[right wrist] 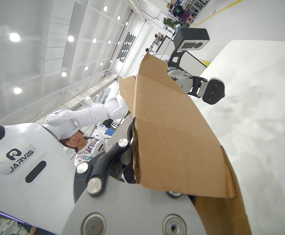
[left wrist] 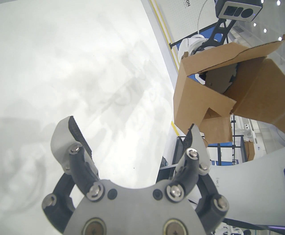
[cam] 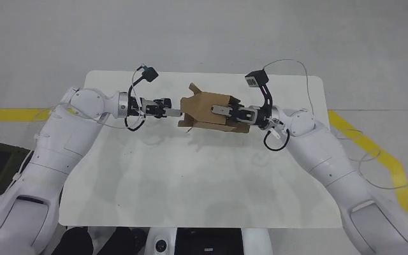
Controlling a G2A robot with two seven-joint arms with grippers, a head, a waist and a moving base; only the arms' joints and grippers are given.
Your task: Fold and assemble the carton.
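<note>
right gripper point(cam: 220, 110) pinches the half-formed carton point(cam: 199, 105) while the left gripper point(left wrist: 131, 124) hangs spread, likely to fold a flap point(left wrist: 216, 130) next

White glossy arms point(cam: 60, 137); black wrist cameras point(cam: 149, 73); grey palm plate point(left wrist: 133, 211), silver screws point(left wrist: 95, 191); thin cables point(cam: 290, 62).

Little can be read. In the left wrist view a white perforated wall panel point(left wrist: 200, 15) beyond the table's point(left wrist: 66, 66) edge bears a few dark capital letters, cut off so that no whole word shows. In the top view the black camera head point(cam: 257, 77) near the carton point(cam: 204, 103) shows no legible print. The carton's brown faces show no legible print.
</note>
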